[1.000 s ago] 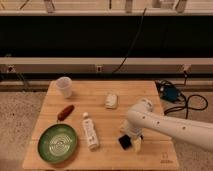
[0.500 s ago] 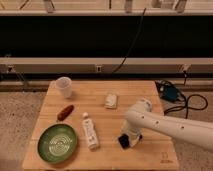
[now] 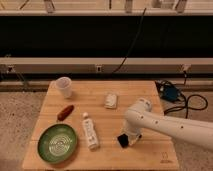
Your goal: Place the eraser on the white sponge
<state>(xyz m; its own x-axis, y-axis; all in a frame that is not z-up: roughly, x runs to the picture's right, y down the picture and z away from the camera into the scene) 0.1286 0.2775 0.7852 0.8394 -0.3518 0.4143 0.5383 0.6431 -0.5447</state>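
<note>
The eraser (image 3: 122, 140) is a small dark block at the tip of my arm, near the table's front right, partly covered by the arm. My gripper (image 3: 126, 138) is down at the eraser, under the white arm that reaches in from the right. The white sponge (image 3: 111, 100) is a small off-white pad lying on the wooden table (image 3: 145, 95), behind and a little left of the gripper, apart from it.
A white bottle (image 3: 90, 131) lies left of the gripper. A green plate (image 3: 57, 143) sits at the front left, a reddish-brown sausage-shaped thing (image 3: 65, 112) behind it, a translucent cup (image 3: 64, 86) at the back left. Cables and a blue box (image 3: 170, 93) lie on the floor right.
The arm has shifted slightly down, and the dark eraser at its tip is still in the same place.
</note>
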